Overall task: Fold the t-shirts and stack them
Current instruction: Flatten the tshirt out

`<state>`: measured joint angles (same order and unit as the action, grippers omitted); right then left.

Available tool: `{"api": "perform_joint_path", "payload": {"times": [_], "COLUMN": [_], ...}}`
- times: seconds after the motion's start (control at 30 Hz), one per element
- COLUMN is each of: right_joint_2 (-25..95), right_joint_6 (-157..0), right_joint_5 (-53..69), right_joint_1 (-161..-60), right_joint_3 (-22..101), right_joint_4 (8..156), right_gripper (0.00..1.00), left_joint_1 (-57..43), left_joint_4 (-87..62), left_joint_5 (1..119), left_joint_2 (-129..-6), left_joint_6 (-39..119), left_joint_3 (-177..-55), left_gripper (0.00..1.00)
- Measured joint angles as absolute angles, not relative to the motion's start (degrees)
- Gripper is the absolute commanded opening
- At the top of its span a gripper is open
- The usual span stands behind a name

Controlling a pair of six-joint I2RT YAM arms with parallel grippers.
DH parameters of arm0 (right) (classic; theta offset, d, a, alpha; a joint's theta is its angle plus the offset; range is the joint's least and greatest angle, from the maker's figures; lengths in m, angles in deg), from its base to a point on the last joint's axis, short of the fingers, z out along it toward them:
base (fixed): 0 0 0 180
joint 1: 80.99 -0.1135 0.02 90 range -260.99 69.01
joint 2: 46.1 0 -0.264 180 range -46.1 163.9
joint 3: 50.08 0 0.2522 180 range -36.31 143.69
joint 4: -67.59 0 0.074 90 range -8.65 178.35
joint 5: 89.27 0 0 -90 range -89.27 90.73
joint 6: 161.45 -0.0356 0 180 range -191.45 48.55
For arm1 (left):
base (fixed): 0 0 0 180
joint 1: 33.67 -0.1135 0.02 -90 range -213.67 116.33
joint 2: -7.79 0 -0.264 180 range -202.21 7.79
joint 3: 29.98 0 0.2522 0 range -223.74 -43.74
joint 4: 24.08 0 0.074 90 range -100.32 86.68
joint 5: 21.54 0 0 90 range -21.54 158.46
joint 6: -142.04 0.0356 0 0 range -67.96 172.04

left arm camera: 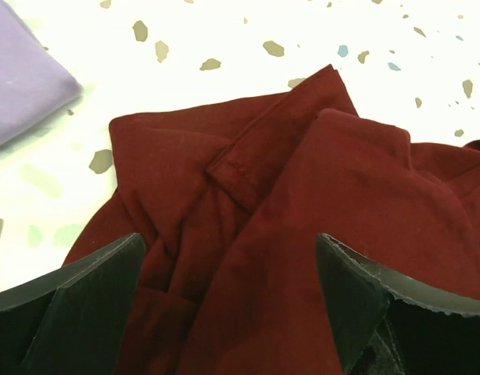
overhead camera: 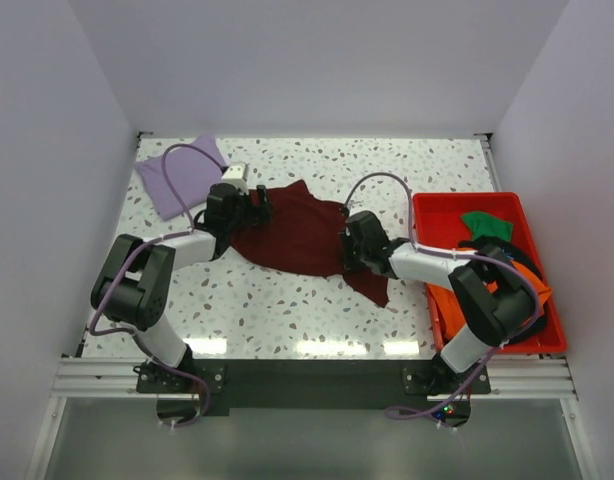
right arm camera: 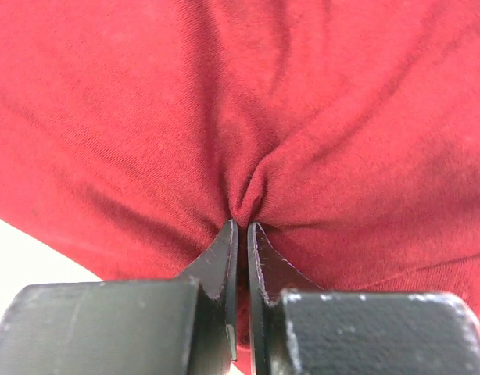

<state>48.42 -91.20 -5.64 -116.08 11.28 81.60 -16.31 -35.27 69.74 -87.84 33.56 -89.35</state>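
Two claws tend the maroon t-shirt [overhead camera: 297,238] bunched on the desk [overhead camera: 287,310]: the right claw [right arm camera: 241,233] is clenched on a pinch of cloth, the left claw [left arm camera: 228,262] hangs released by a hem [left arm camera: 256,141], which it should probably bite squarely before both draw apart to flatten it.

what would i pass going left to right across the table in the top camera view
lavender t-shirt → maroon t-shirt → red bin
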Motion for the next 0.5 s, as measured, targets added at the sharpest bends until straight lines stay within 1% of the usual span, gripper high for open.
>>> {"api": "perform_joint_path", "payload": {"times": [0.03,0.07,0.1,0.13,0.27,0.33,0.37,0.5], "right_joint_2": [47.4,46.6,45.6,44.9,44.4,44.9,45.6,51.0], "right_joint_6": [-91.4,-91.7,-92.0,-92.3,-92.6,-92.4,-92.4,-91.7], "right_joint_5": [-5.6,-5.7,-5.7,-5.9,-6.2,-5.7,-5.3,-3.8], "right_joint_1": [-116.4,-116.7,-116.9,-116.9,-116.9,-116.9,-116.9,-116.9], "right_joint_3": [10.5,9.9,9.5,9.5,12.4,16.2,19.0,32.1], "right_joint_4": [82.0,82.5,83.2,84.0,86.8,88.1,88.5,87.2], "right_gripper": [0.01,0.06,0.13,0.29,0.51,0.56,0.60,0.64], "left_joint_1": [-16.3,-16.3,-16.3,-16.3,-16.3,-16.3,-16.3,-16.3], "left_joint_4": [-35.6,-36.0,-36.2,-36.5,-38.1,-38.8,-39.5,-39.3], "left_joint_5": [69.1,68.5,67.9,67.2,64.8,64.0,63.9,64.4], "left_joint_2": [-88.5,-88.8,-89.1,-89.3,-89.9,-89.9,-89.7,-87.2], "left_joint_6": [33.5,33.5,33.5,33.5,33.1,33.0,33.0,32.9], "left_joint_3": [-89.5,-89.5,-89.5,-89.5,-89.5,-89.1,-88.6,-84.8], "left_gripper": [0.94,0.91,0.90,0.89,0.85,0.85,0.86,0.86]}}
